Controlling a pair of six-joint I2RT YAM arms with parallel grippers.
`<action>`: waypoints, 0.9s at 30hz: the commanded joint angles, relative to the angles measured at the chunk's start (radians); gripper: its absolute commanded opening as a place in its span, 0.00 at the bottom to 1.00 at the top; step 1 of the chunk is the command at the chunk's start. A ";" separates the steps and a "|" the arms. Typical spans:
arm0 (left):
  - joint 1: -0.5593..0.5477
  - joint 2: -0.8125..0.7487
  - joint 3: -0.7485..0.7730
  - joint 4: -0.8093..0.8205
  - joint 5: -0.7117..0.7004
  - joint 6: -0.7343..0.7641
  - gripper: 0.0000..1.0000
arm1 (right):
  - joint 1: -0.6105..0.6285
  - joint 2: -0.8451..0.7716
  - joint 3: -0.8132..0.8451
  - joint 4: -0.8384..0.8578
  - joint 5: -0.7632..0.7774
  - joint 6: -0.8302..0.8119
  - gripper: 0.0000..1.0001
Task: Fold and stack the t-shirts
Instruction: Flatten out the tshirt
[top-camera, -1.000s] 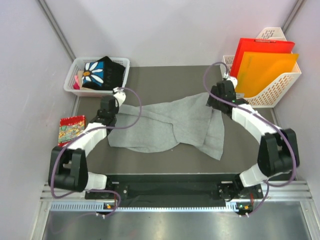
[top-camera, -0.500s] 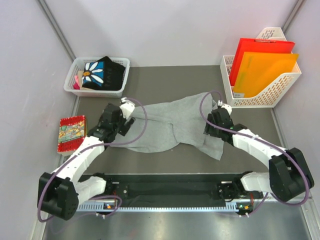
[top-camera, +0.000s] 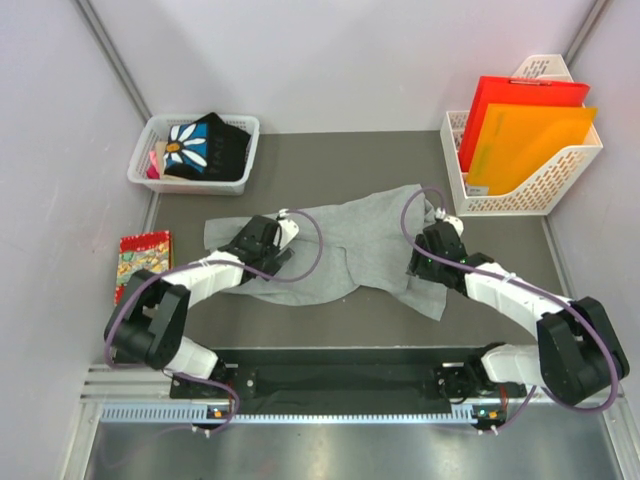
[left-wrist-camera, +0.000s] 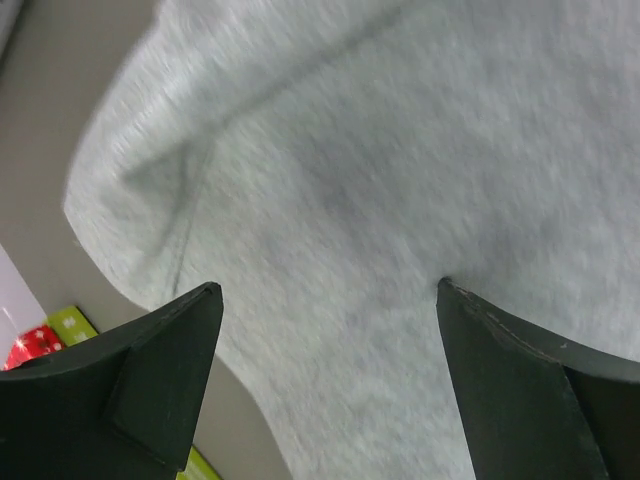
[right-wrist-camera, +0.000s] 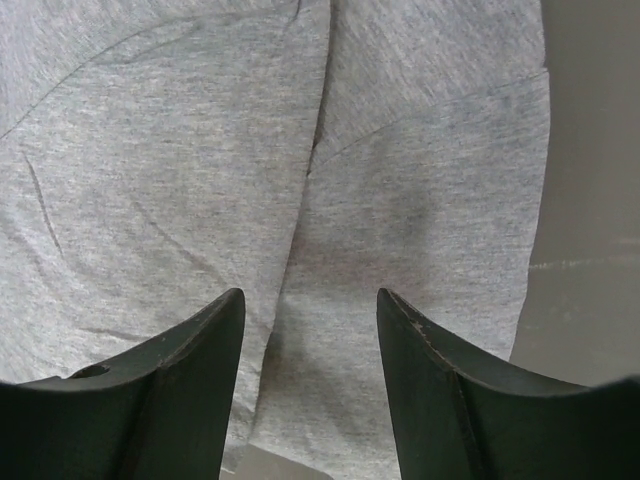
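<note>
While grey tee (top-camera: 350, 240) lies rumpled mid-frame, left gripper (left-wrist-camera: 325, 300) hangs over its left part, jaws wide, nothing between them. Right gripper (right-wrist-camera: 310, 305) is over the right part, jaws partly apart, also empty; black daisy tee (top-camera: 212, 146) sits in white basket (top-camera: 195, 186), upper left

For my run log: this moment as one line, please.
grey t-shirt: unfolded | left fingers: open above it | right fingers: open above it | black t-shirt: in basket
</note>
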 joint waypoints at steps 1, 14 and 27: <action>0.004 0.076 0.027 0.083 -0.036 -0.003 0.92 | 0.008 0.025 0.001 0.034 -0.019 0.015 0.55; 0.004 -0.071 -0.114 -0.019 -0.015 0.041 0.91 | 0.035 0.048 -0.071 -0.013 -0.077 0.043 0.41; 0.004 -0.341 -0.237 -0.211 0.024 0.069 0.90 | 0.155 -0.110 -0.124 -0.142 -0.088 0.115 0.33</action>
